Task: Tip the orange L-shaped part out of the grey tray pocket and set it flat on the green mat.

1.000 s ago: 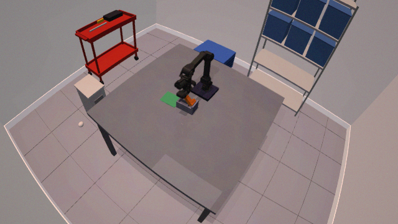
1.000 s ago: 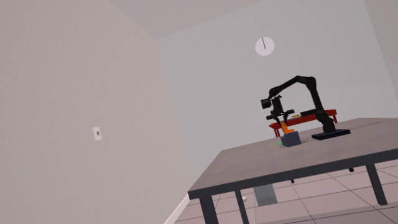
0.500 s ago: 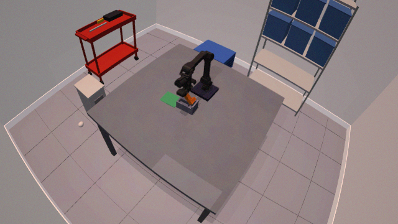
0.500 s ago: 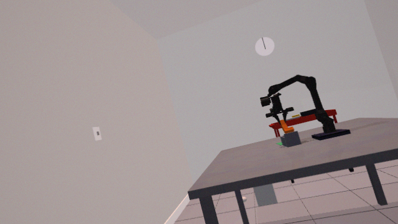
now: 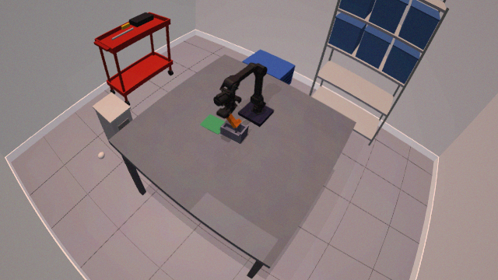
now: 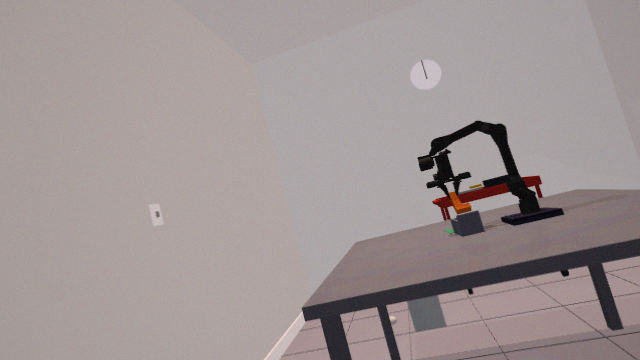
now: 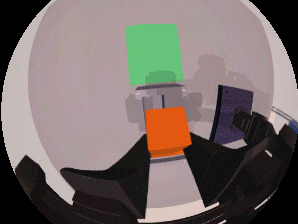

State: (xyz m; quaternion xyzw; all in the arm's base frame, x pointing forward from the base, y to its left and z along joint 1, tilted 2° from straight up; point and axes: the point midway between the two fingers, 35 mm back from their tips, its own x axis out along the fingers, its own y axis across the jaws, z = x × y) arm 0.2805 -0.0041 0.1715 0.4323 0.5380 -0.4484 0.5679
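Observation:
The orange L-shaped part hangs steeply tilted, its long arm up and its L-shaped end down. My gripper is shut on its upper end, one finger on each side. The grey tray stands right below. The part's low end looks just above the tray's rim in the exterior view; whether it touches cannot be told. The pocket is partly hidden by the part in the wrist view. The green mat lies flat beside the tray, with nothing on it.
The arm's dark base plate is on the table close to the tray. A red cart, a blue cabinet and a shelf rack stand beyond the table's edges.

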